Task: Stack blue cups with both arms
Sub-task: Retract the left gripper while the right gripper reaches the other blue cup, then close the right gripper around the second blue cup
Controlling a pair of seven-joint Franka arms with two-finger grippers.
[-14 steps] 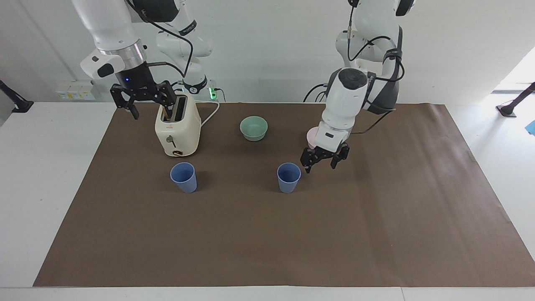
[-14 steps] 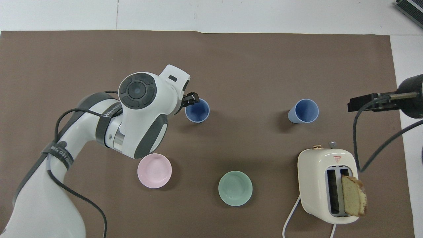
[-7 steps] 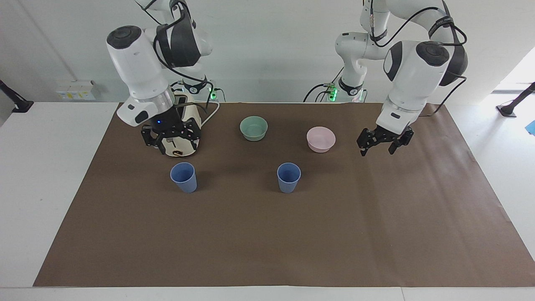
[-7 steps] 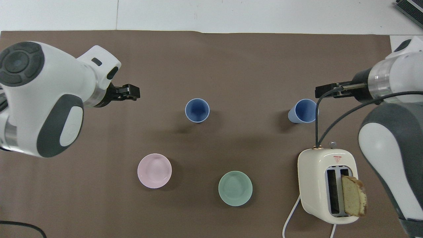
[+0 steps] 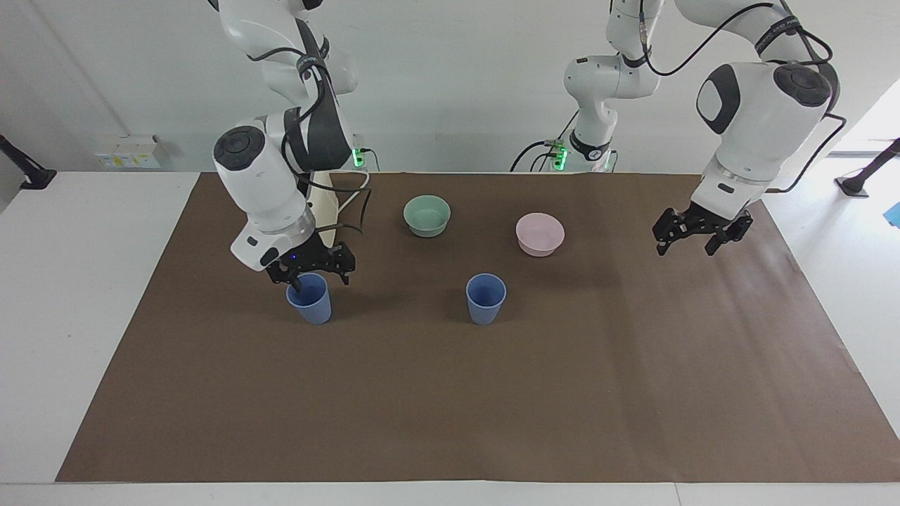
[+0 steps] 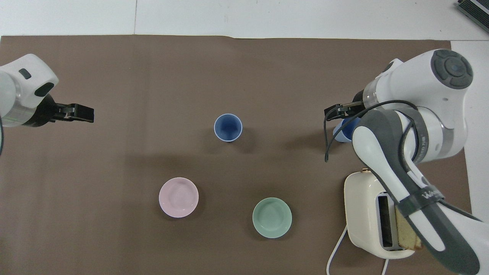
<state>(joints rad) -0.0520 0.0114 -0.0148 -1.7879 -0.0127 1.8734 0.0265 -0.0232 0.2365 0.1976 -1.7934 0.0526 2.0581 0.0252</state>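
Facing view: right gripper [image 5: 311,275] spread wide, above the blue cup [image 5: 309,301] rim.

Matte blue plastic cups [image 5: 309,298] [image 5: 486,298] stand on matt brown paper [image 5: 492,393]; the toaster [image 6: 366,214] looks glossy cream.

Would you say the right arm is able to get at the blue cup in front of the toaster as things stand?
Probably yes: the right end effector hangs open just over that blue cup, with nothing between them and the toaster clear of the rim.
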